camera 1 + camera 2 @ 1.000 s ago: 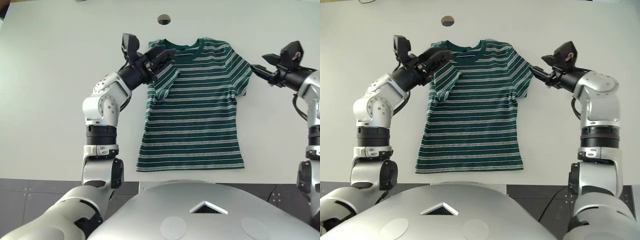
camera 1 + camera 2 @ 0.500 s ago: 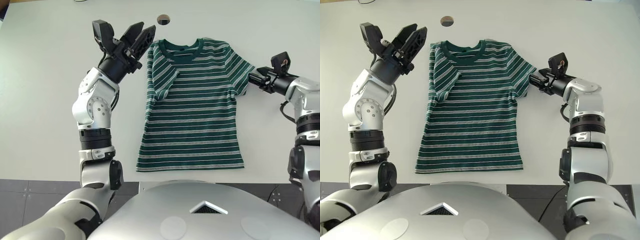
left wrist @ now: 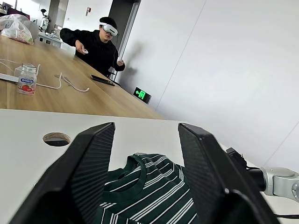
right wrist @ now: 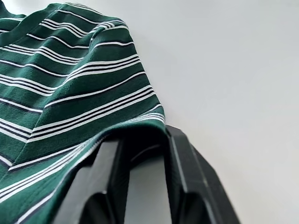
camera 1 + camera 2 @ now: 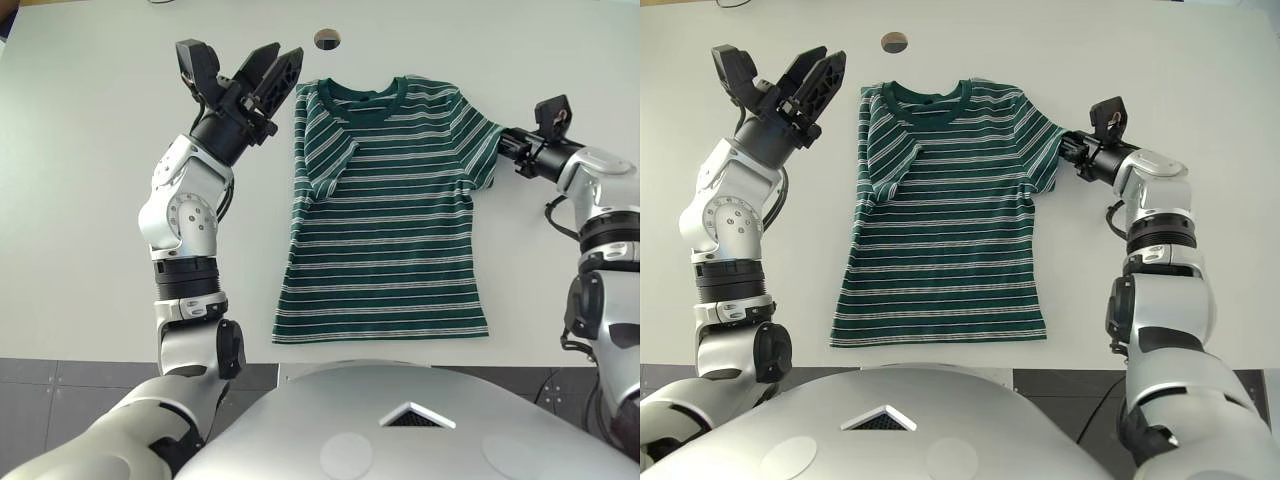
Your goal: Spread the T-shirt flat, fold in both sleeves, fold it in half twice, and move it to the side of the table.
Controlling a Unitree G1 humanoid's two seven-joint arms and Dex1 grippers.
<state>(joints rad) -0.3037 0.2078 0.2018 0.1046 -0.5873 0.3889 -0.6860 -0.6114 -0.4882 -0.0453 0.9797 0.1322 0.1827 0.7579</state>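
Squarely before the robot in the head views, the striped T-shirt (image 5: 385, 210) lies spread on the white table (image 5: 90, 200). Its long axis runs from the hem at the near edge to the collar (image 5: 362, 92) at the far side, so the collar points away from the robot. The left sleeve (image 5: 325, 165) looks tucked in over the chest, while the right sleeve (image 5: 487, 145) sticks out sideways. The left gripper (image 5: 280, 58) hangs raised just beside the collar, spread wide and holding nothing. The right gripper (image 5: 505, 142) sits low on the table at the right sleeve's hem.

From the left wrist, two black fingers (image 3: 91, 158) stand far apart, with the neckline framed between them well below.

From the right wrist, the sleeve hem drapes across the tips of that gripper's fingers (image 4: 189, 172), which stand a little apart. Nothing shows them pinching the cloth yet.

Thin knit like this is probably light and limp, and will sag, drag and wrinkle rather than hold its shape. The sensible hold is a firm pinch on the sleeve's outer hem, lifted only slightly before it is carried inward.
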